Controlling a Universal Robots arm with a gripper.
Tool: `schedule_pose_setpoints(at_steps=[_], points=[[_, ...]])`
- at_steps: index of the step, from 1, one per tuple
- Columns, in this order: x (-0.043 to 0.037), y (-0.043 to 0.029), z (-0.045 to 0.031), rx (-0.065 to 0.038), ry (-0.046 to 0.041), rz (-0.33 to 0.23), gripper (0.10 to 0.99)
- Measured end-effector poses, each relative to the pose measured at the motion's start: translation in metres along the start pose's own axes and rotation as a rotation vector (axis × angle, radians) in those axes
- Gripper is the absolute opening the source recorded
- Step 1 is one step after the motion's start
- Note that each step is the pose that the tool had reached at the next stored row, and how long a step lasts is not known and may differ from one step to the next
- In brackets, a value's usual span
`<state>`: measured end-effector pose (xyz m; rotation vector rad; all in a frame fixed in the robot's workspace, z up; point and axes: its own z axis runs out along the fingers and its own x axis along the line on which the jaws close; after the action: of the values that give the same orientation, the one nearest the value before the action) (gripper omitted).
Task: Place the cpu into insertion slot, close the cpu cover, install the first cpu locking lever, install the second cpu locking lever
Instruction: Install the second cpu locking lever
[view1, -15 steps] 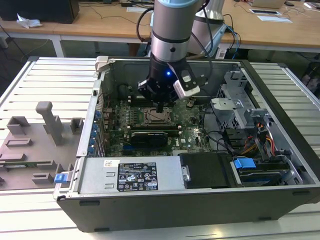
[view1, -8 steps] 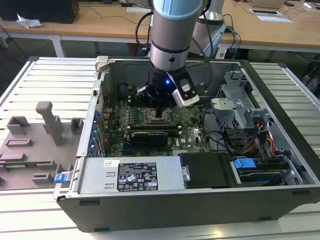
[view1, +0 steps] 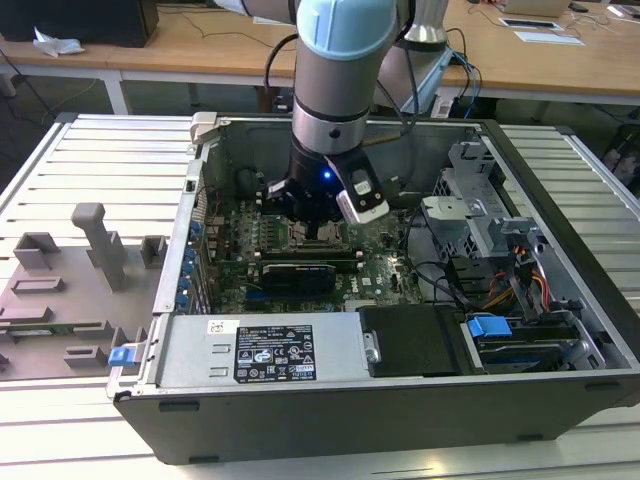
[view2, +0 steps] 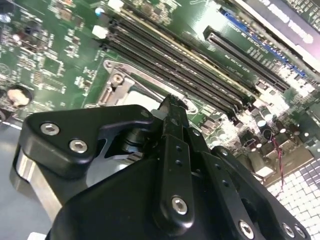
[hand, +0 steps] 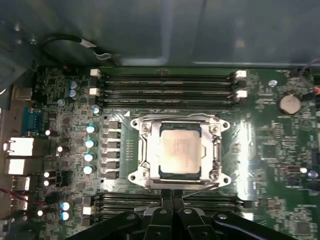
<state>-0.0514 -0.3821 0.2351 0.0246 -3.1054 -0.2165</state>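
Observation:
In the first wrist view the cpu (hand: 180, 152), a pale silvery-tan square, lies flat in the insertion slot (hand: 162, 175). The cpu cover (hand: 148, 150), a silvery frame, lies down around it, with the chip showing through its window. A thin wire lever (hand: 202, 188) runs along the socket edge nearest my gripper (hand: 172, 200). Its black fingers are pressed together at that edge, just above the board. In the exterior view the gripper (view1: 318, 228) hangs low over the socket (view1: 303, 236) inside the open computer case. The second wrist view shows a fingertip (view2: 172, 106) beside the socket frame (view2: 120, 82).
Long black memory slots (hand: 165, 82) flank the socket on both sides. A black graphics card (view1: 297, 275) sits in front of the gripper, with the power supply box (view1: 265, 350) at the case's front. Drive cages and cables (view1: 500, 250) fill the exterior view's right. A grey parts tray (view1: 70, 290) lies outside on the left.

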Motion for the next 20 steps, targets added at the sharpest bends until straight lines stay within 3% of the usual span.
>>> schedule_pose_setpoints(at_steps=[5,9,12,18,20], points=[[0.0057,-0.0048,0.0124,-0.002,0.0002,-0.001,0.106],[0.011,-0.0055,0.0177,-0.013,0.0011,-0.008,0.106],[0.0178,-0.0059,0.0218,-0.028,0.0027,-0.023,0.106],[0.0217,-0.0078,0.0285,-0.052,0.0049,-0.041,0.106],[0.0258,-0.0088,0.0317,-0.076,0.0059,-0.053,0.106]])
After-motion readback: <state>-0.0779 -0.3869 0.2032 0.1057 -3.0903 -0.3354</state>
